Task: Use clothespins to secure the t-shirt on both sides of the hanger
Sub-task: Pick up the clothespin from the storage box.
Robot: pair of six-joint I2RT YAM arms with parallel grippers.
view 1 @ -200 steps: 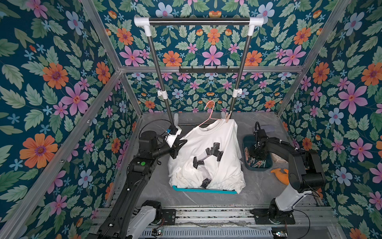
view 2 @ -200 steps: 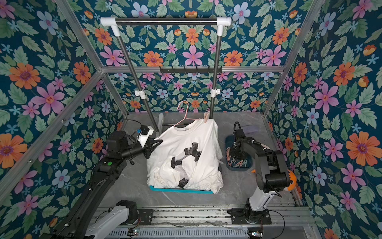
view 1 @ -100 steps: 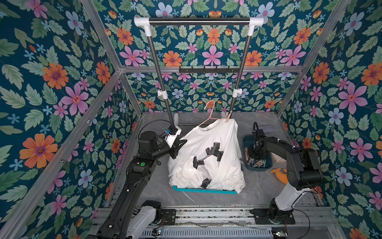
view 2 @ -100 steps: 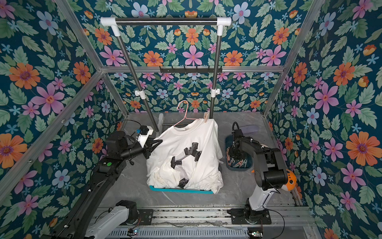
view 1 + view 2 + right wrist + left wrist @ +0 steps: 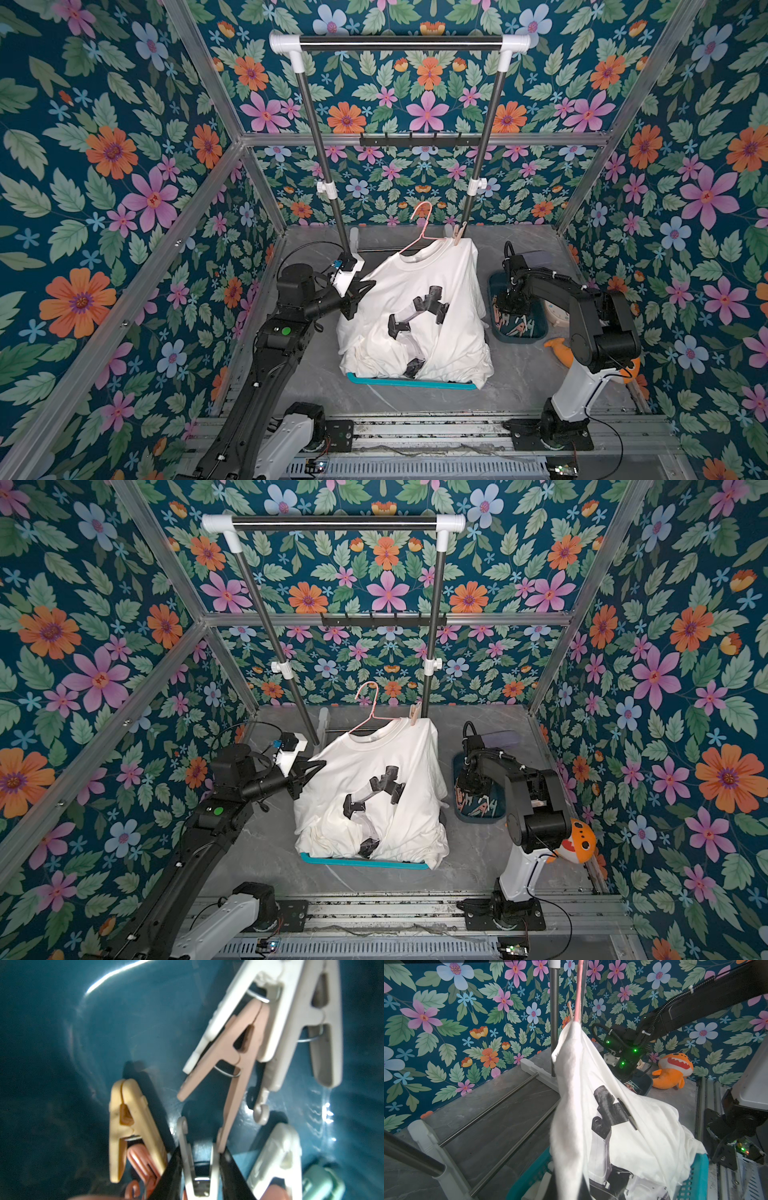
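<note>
**Picking the second peg.** The right jaws are sitting inside the dark teal bin (image 5: 518, 341) and straddling a pale grey clothespin (image 5: 197, 1167). Its two prongs are lying between the black fingertips (image 5: 230, 1169), which are still open around it and not yet gripping it. A salmon-pink clothespin (image 5: 234, 1064) is lying just beyond the jaws, one prong tip touching them. A tan clothespin (image 5: 128, 1126) is resting beside them.

The left jaws are fully closed and seem to be pinching the nearer shoulder of the white t-shirt (image 5: 436, 274) on the pink hanger (image 5: 420, 232). The shoulder far from them is already carrying a pinned clothespin (image 5: 459, 237). The hem is pooling in a teal basket (image 5: 411, 382).

One side is therefore judged done. The next move calls for gripping the peg, lifting it clear of its neighbours, squeezing it open, and carrying it to the bare shoulder beside the left jaws.

The right arm (image 5: 582, 299) is folding elbow-high, its wrist pointing steeply down. The left arm (image 5: 291, 332) is stretching forward, its wrist roughly level.
</note>
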